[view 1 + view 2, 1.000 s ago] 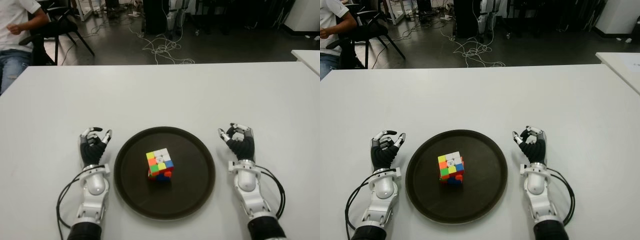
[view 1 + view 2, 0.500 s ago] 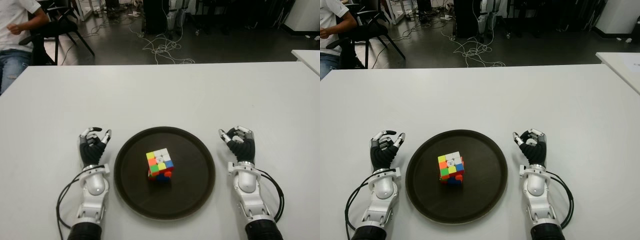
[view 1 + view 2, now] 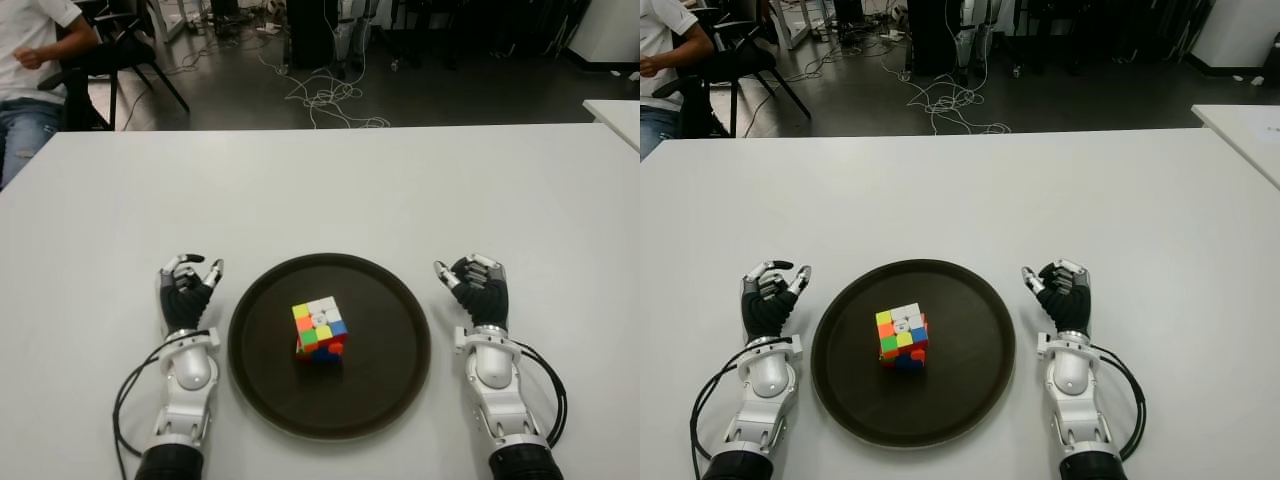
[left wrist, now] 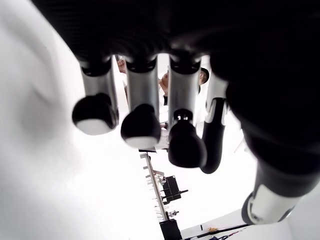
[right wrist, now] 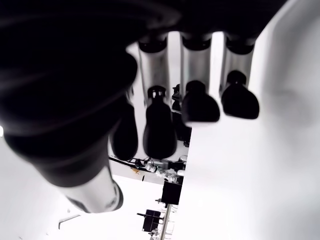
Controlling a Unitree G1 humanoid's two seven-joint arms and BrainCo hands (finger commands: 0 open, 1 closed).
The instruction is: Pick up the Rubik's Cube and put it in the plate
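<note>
Even, bright overhead light on the broad matte white table (image 3: 320,180); shadows soft & faint. Dull sheen on the round dark brown plate (image 3: 400,300). Floor beyond looks dimmer. Wrist views: backgrounds blown out white, close black fingers (image 4: 142,125) blurred, silhouetted.

A broad white counter (image 3: 320,180) was seen filling most of the eye views; a round dark plate (image 3: 390,385) was set directly on it near the front edge; the left hand (image 3: 186,290) was shown just to the plate's left and the right hand (image 3: 478,285) just to its right; a second white counter (image 3: 615,110) was seen at the far right.
</note>
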